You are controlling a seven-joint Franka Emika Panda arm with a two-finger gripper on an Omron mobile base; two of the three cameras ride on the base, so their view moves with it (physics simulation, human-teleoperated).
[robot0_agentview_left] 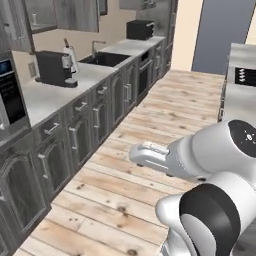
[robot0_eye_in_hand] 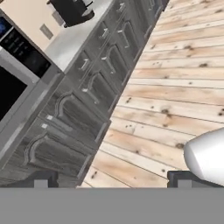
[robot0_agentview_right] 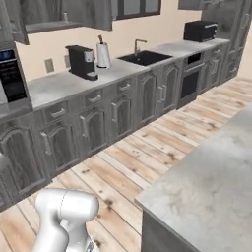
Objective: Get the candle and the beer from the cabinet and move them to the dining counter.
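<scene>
Along the grey wall counter point(robot0_agentview_right: 59, 86) I counted one black coffee machine point(robot0_agentview_right: 82, 62), one white paper-towel roll point(robot0_agentview_right: 103, 55) and one sink point(robot0_agentview_right: 143, 58). My two-finger gripper point(robot0_eye_in_hand: 111, 178) hung spread wide, empty, over plank floor point(robot0_eye_in_hand: 175, 87). One marble-topped dining counter point(robot0_agentview_right: 216, 182) lay right; cabinet contents were hidden.

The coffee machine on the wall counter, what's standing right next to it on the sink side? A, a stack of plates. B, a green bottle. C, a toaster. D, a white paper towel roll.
D: a white paper towel roll stands upright on the wall counter, between the black coffee machine and the sink.
</scene>
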